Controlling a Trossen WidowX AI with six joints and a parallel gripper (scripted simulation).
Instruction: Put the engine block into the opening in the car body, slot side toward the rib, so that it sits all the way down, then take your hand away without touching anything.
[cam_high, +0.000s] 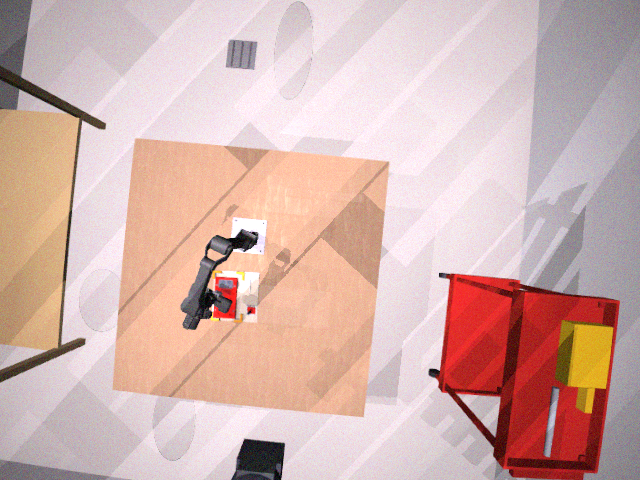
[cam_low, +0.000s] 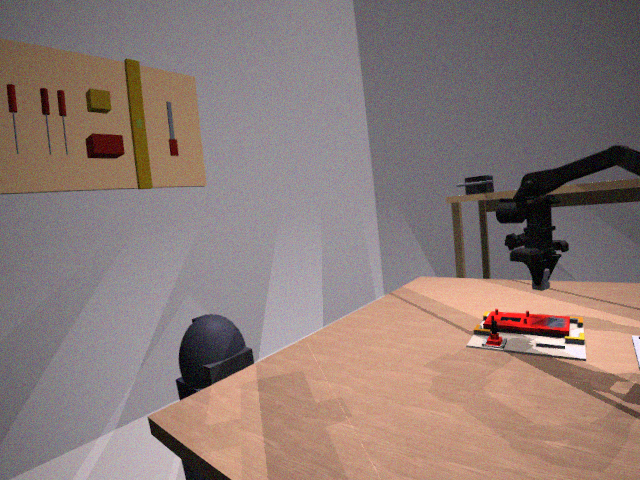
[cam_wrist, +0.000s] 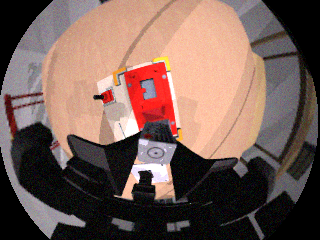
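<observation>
Sitting between the closed-in fingers of the gripper (cam_high: 225, 305) (cam_low: 540, 276) (cam_wrist: 152, 165), the engine block (cam_low: 540, 284) (cam_wrist: 156, 151) is gripped. It looks grey and boxy, with a ring-marked face.

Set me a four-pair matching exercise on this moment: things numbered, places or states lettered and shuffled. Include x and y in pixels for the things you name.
1. Grey engine block (cam_low: 540, 284) (cam_wrist: 156, 151)
2. Flat red car body (cam_high: 231, 298) (cam_low: 532, 322) (cam_wrist: 141, 87)
3. Long yellow bar (cam_low: 137, 124)
4. Yellow box-shaped block (cam_high: 590, 355)

A. Inside the large red cart (cam_high: 509, 377)
B. Between yellow corner pieces, on a pale plate (cam_high: 249, 283) (cam_low: 522, 348) (cam_wrist: 123, 115)
C. Gripped by the black end effector (cam_low: 540, 279) (cam_wrist: 156, 150), above the table (cam_high: 305, 361) (cam_low: 361, 403) (cam_wrist: 210, 65)
D. Upright on the wall-mounted tan board (cam_low: 180, 118)

Pairs: 1-C, 2-B, 3-D, 4-A
</observation>
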